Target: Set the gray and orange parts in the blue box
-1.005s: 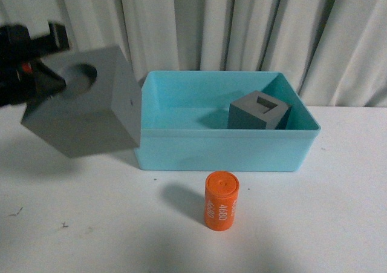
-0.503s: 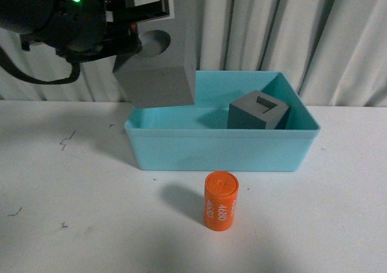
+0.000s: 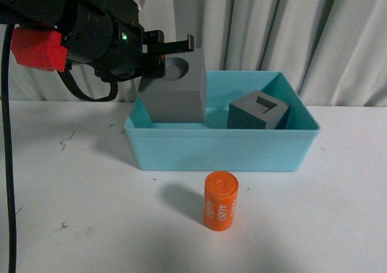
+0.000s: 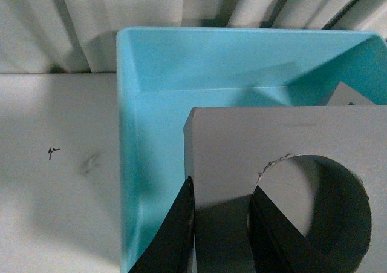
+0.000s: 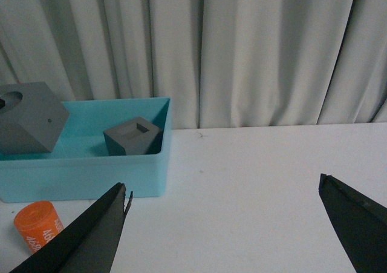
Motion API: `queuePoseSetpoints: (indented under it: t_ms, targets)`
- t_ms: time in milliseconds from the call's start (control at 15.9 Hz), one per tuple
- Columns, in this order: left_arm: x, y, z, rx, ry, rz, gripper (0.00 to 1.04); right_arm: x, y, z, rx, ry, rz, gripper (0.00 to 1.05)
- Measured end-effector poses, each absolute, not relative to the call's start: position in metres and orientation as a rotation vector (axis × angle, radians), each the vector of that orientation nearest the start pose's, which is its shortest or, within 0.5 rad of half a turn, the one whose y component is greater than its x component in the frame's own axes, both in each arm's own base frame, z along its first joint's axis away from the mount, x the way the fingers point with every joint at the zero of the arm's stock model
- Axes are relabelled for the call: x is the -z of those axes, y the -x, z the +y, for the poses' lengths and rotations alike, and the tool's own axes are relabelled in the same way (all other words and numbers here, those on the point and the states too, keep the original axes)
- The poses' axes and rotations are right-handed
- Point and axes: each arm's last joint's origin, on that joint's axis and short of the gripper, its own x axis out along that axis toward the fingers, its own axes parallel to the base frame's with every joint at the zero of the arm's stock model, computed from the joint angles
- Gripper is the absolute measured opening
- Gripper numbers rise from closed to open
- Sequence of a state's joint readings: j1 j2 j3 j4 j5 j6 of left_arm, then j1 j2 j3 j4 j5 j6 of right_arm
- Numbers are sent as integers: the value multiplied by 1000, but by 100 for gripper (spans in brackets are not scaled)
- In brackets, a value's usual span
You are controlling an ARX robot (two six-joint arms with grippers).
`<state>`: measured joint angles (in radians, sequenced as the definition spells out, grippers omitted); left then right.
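My left gripper point(image 3: 172, 54) is shut on the gray cube with the round recess point(image 3: 175, 94), one finger inside the recess and one on the outer face point(image 4: 222, 185). The cube point(image 4: 290, 140) hangs over the left part of the blue box point(image 3: 224, 149), mostly above its rim. The gray cube with the rectangular recess point(image 3: 259, 111) rests inside the box at the right. An orange cylinder point(image 3: 221, 200) with white numerals stands on the table in front of the box. My right gripper point(image 5: 224, 191) is open over bare table, to the right of the box point(image 5: 84, 173).
A pale curtain point(image 3: 272, 25) hangs close behind the box. The white table point(image 3: 91, 194) carries small dark marks at the left. A red block point(image 3: 39, 49) on the left arm and its black cable point(image 3: 7, 164) occupy the left side.
My left gripper has carried the round-recess cube from left of the box rightward over its left wall and lowered it a little. The other cube and the cylinder have not moved.
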<state>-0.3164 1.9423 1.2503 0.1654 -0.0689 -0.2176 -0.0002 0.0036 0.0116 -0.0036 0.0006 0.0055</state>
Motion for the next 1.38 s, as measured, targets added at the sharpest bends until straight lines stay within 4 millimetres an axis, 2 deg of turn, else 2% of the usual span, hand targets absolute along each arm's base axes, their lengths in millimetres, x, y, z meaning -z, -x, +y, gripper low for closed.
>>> queuePoseSetpoints:
  t_ms: [188,251,377,565,691,754,817,880,942,1068,1131,1257,1382]
  targets:
    - [-188,-412,-123,158,102,533,20,-167,-97,0,1,-6,-4,98]
    - [-187,-413,-119,147,102,534,27,-167,-97,0,1,-6,-4,98]
    - [-187,-413,-113,132,106,525,50,-167,-97,0,1,-6,-4,98]
    - [-191,-391,-92,104,162,561,77,-167,-97,0,1,-6,-4,98]
    - [-216,-349,-58,86,313,556,99,-167,-97,0,1,-6,-4,98]
    - [-230,-317,-37,66,395,533,98,-167,-97,0,1,-6,-4,98]
    - [-235,-290,-22,33,438,529,98,-167,-97,0,1,-6,-4,98]
    - [-217,-220,12,-90,527,615,98,-167,-97,0,1,-6,-4,98]
    - [-199,-187,23,-161,559,672,98,-167,-97,0,1,-6,-4,98]
    - [-179,-136,38,-257,643,703,98,-167,-97,0,1,-6,-4,98]
    - [-179,-120,41,-292,669,674,98,-167,-97,0,1,-6,-4,98]
    - [-185,-104,38,-272,665,619,98,-167,-97,0,1,-6,-4,98]
    - [-187,-100,36,-258,659,592,98,-167,-97,0,1,-6,-4,98]
